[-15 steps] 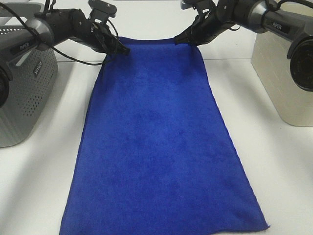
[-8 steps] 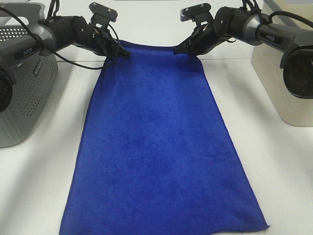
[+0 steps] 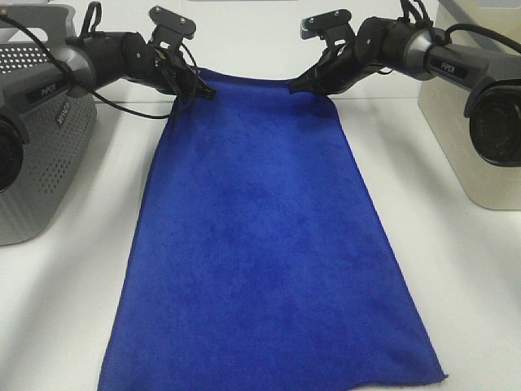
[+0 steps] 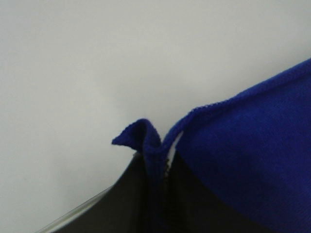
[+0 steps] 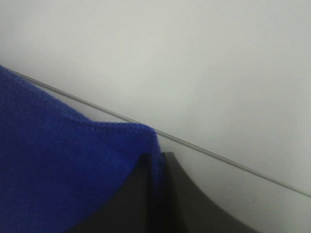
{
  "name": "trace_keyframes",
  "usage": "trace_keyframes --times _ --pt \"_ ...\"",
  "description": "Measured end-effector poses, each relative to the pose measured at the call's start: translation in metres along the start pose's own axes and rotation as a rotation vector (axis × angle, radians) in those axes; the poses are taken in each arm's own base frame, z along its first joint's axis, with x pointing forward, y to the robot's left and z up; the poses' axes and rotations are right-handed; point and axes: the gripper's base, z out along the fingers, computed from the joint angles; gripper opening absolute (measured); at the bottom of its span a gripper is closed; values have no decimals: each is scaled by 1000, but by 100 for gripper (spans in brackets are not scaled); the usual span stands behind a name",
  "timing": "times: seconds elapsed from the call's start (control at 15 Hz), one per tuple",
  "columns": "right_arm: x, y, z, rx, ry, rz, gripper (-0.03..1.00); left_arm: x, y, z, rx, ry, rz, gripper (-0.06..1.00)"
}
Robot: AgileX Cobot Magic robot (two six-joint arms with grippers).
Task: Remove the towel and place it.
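Note:
The deep blue towel (image 3: pixel 260 236) lies spread flat on the white table, its long side running from the far edge to the near edge. My left gripper (image 3: pixel 203 88) is shut on the towel's far left corner; the left wrist view shows the cloth (image 4: pixel 243 155) pinched between the dark jaws. My right gripper (image 3: pixel 299 84) is shut on the far right corner; the right wrist view shows the blue edge (image 5: pixel 73 165) clamped between the jaws. Both corners are held just above the table. No white tag shows.
A grey perforated basket (image 3: pixel 41 155) stands at the left edge. A beige bin (image 3: pixel 472 130) stands at the right. White table surface (image 3: pixel 472 285) lies on both sides of the towel.
The right gripper has lowered slightly, both grippers still holding the corners. The towel's far edge has moved with it; the rest lies as before.

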Motion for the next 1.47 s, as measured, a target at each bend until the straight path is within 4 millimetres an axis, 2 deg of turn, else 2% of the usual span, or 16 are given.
trace_keyframes --times 0.07,0.27,0.4,0.53,0.87,1.0,1.07,1.13,1.33,1.47 --pt "0 -2 0 2 0 3 17 -1 0 0 -3 -8 0 23" --pt "1 -12 -1 9 0 31 58 -5 2 0 -23 -59 7 56" --pt "3 -18 -2 15 8 39 71 -7 3 0 -32 -82 8 65" --pt "4 -20 -2 16 18 42 76 -9 4 0 -40 -97 14 67" --pt "4 -18 -7 -9 83 43 77 -12 4 -5 -35 -64 39 69" --pt "-24 -14 -48 -68 187 65 77 -32 7 -31 12 66 -19 70" --pt "-30 -12 -58 -83 213 78 77 -38 7 -39 22 96 -37 71" --pt "-41 -9 -79 -110 261 108 77 -47 8 -54 39 158 -74 73" --pt "-76 -2 -153 -159 386 176 77 -77 11 -115 80 371 -189 76" --pt "-102 0 -196 -153 335 203 77 -93 12 -152 86 458 -242 76"
